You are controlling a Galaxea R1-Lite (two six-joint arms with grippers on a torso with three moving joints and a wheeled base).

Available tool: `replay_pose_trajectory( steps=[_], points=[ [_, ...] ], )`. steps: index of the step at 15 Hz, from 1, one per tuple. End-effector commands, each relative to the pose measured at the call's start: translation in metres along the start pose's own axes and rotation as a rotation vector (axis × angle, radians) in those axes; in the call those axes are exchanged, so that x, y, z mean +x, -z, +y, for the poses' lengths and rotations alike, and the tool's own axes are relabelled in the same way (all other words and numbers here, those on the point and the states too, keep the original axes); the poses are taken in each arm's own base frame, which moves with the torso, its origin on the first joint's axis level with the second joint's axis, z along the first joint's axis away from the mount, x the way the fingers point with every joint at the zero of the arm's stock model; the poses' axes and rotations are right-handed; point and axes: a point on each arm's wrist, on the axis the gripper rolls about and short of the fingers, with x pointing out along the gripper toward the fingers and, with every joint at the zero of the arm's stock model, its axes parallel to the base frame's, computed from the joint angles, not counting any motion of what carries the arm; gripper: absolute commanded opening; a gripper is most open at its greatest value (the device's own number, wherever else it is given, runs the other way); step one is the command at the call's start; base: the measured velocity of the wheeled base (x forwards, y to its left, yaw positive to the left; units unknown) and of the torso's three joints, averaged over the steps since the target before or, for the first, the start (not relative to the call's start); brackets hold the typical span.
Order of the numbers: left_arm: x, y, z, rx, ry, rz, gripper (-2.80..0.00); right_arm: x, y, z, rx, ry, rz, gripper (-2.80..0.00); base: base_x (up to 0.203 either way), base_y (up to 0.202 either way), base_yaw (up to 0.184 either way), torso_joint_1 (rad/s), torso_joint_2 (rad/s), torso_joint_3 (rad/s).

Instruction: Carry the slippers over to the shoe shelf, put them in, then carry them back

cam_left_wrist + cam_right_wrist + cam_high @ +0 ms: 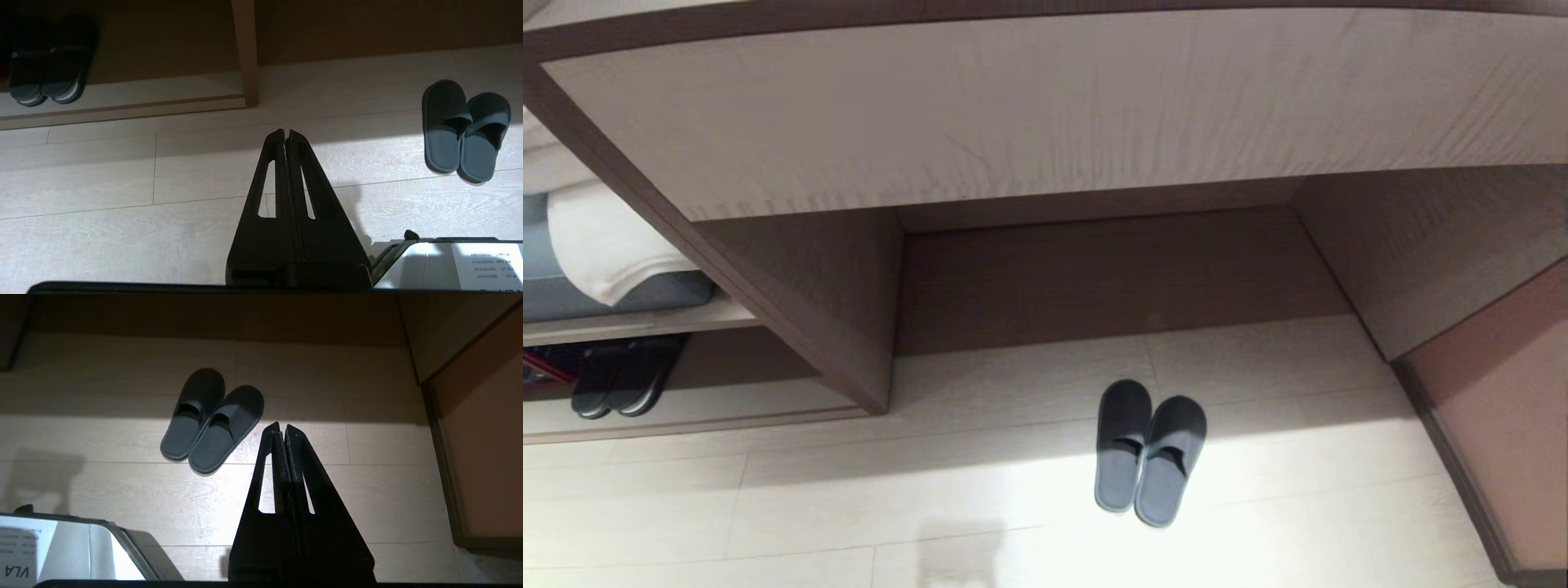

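From the head, the slippers (pixel 1150 453) lie side by side and touching on the pale floor (pixel 849 506) at about six o'clock from the desk counter (pixel 1029 106), toes toward the knee recess; the shoe shelf (pixel 686 408) sits low at nine o'clock, with a black pair (pixel 621 377) already tucked at its far left; neither arm shows here. In the left wrist view, the left gripper (pixel 284 132) hangs over bare floor, fingers pressed together and empty, with the slippers well off at two o'clock. In the right wrist view, the right gripper (pixel 282 425) is likewise closed on nothing, the slippers near at ten o'clock. The pickup looks unstarted; best to open wide, descend squarely and pinch both toe bands together so the pair lifts as one.
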Motion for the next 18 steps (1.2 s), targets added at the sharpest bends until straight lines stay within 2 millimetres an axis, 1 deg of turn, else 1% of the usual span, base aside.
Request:
replay_pose_trajectory(
  steps=[1, 18],
  points=[
    [0.0002, 0.0004, 0.0, -0.001, 0.0, 0.002, -2.8, 0.0, 0.0005, 0.0, -0.001, -0.001, 0.0, -2.8, 0.0, 0.0, 0.0, 0.0, 0.0, 0.202],
    [0.0002, 0.0002, 0.0, -0.001, 0.0, 0.001, -2.8, 0.0, 0.0005, 0.0, -0.001, 0.0, 0.0, -2.8, 0.0, 0.0, 0.0, 0.002, 0.0, 0.202]
  ],
)
